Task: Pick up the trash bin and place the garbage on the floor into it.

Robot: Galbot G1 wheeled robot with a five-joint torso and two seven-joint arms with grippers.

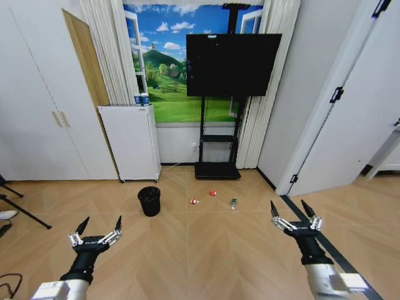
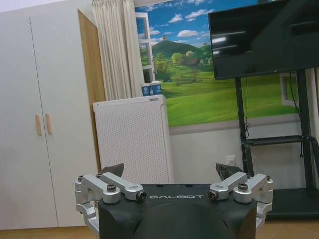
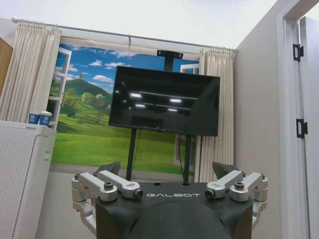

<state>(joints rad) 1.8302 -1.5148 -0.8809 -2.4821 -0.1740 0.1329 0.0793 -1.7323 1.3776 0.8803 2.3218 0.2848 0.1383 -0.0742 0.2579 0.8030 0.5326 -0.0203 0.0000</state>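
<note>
**Facing the bin and litter, both arms held low and empty**

Standing well back on the wood floor (image 1: 187,250), with the far wall taken up by a dark screen on a stand (image 1: 233,56) and a white perforated appliance (image 1: 131,142) to its left, two paper cups (image 1: 141,99) on top. Sitting out on the floor ahead, nearer than the appliance and a little left of centre: the trash bin (image 1: 149,200), upright, black liner showing. Scattered just right of it, apart from one another: the garbage (image 1: 213,193) — two red-and-white scraps and a small green-and-clear piece farthest right.

Held low and near, left gripper (image 1: 97,230) and right gripper (image 1: 295,215), each spread wide and carrying nothing, both well short of everything.

Likely trouble: tipping or shoving the light bin by pinching only the loose liner at the rim; rolling over the litter while closing in, given how close the pieces lie to the bin; fumbling scraps so small and flat against the floor.
</note>
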